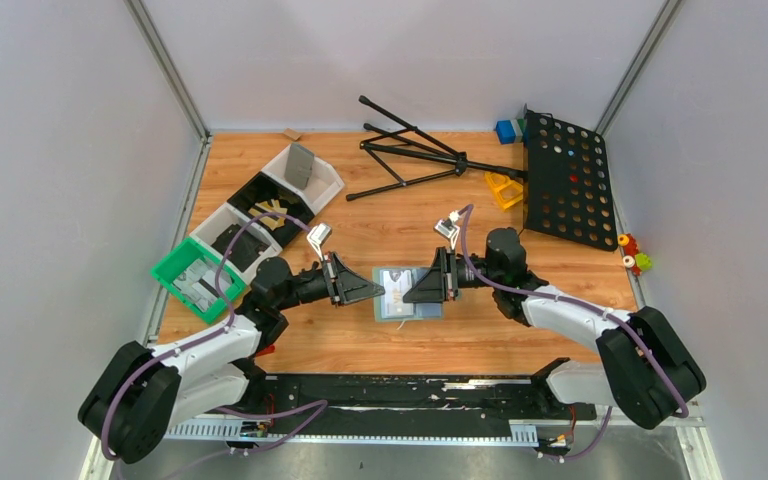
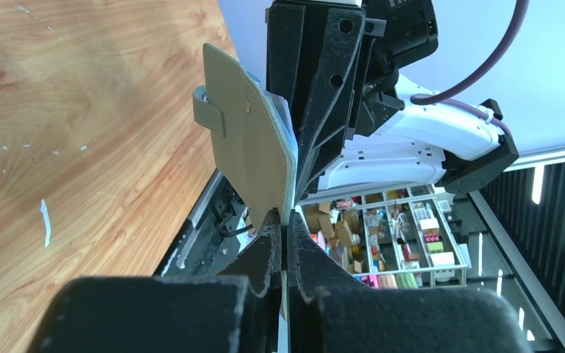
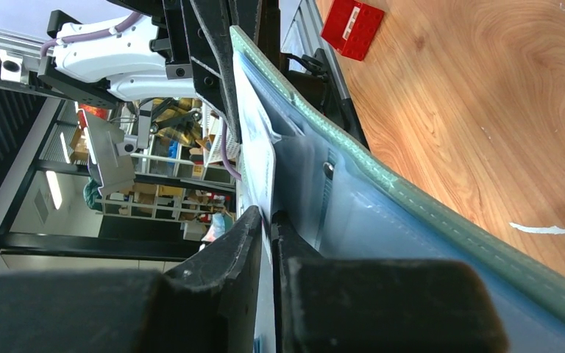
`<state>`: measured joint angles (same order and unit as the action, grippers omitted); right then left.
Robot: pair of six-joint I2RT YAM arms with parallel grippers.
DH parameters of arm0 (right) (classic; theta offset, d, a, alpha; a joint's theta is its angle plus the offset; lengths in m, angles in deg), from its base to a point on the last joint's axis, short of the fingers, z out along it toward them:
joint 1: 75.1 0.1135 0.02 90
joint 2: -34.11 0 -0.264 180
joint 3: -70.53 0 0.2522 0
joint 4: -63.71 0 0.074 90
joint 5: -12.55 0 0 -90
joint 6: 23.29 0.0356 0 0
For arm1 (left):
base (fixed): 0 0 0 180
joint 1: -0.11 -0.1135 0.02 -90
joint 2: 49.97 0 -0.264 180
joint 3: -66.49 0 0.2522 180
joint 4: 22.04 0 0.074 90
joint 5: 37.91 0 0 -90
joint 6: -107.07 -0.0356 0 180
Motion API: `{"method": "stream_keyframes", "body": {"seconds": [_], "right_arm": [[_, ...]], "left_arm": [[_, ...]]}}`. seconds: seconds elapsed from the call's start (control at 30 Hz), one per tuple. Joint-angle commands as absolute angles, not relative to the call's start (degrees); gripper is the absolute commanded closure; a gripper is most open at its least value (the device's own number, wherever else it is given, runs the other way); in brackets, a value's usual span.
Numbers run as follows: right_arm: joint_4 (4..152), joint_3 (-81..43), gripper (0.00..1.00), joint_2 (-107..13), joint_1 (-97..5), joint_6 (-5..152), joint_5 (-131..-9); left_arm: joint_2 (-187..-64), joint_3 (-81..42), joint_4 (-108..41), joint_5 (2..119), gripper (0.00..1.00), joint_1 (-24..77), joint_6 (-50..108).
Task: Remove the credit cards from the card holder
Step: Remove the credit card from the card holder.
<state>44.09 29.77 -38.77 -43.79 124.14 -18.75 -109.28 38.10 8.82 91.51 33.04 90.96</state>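
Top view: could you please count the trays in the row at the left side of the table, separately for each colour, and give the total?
White trays: 2
Black tray: 1
Green tray: 1
Total: 4 trays
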Motion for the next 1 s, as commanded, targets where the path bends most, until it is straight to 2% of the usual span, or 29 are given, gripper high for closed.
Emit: {"method": "stream_keyframes", "body": {"seconds": [0.0,0.57,0.6,0.77,0.97], "right_arm": [[39.8,30.4,0.9,-37.5,-44.3,124.5,-19.4],[41.8,32.9,0.9,-34.4,-47.2,123.6,-17.8],[41.7,32.9,0.9,-34.3,-47.3,123.7,-17.8],[40.0,32.3,0.9,-34.7,-46.5,124.8,-17.9],[40.2,30.5,0.9,-36.0,-44.5,124.4,-18.0]], "left_arm": [[-107.7,38.3,13.2,92.3,1.0,33.4,92.2],[-107.7,37.8,13.5,92.5,1.0,33.4,92.7],[-107.7,37.6,13.4,92.8,0.99,33.4,92.6],[-107.4,37.0,11.1,92.8,0.81,33.5,91.2],[-107.1,35.0,4.1,91.7,0.73,34.3,86.9]]}}
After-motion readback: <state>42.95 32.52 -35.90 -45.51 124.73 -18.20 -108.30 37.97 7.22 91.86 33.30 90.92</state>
